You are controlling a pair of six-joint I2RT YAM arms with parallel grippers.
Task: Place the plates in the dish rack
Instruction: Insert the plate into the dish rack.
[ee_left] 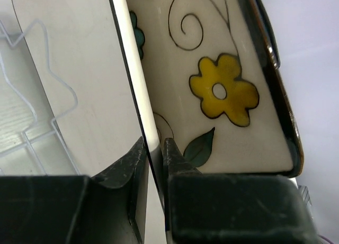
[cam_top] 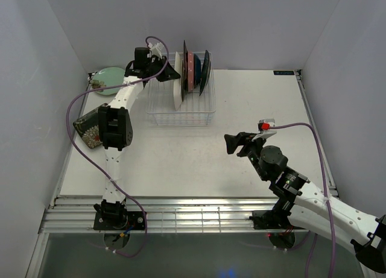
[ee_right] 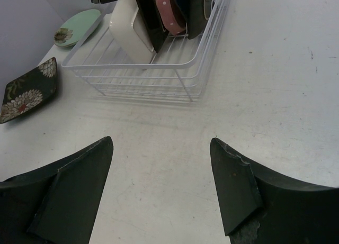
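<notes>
Left tool (ee_left: 153,144) pinched shut on the rim of the white rectangular plate (ee_left: 79,69) in the dish rack (cam_top: 187,113).
The white wire rack sits at 12 o'clock on the surface (cam_top: 253,103). The held plate stands on edge beside a cream patterned square plate (ee_left: 212,69) with a yellow flower. The left arm reaches far out toward 12 o'clock. The right tool (cam_top: 241,143) hovers just 3 o'clock of centre, spread wide and empty.

Light: bright, even, diffuse from above | shadows: I see only soft ones under the dish rack (ee_right: 137,80) | focus: top view sharp; left fingers (ee_left: 124,172) close-up, slightly soft.
</notes>
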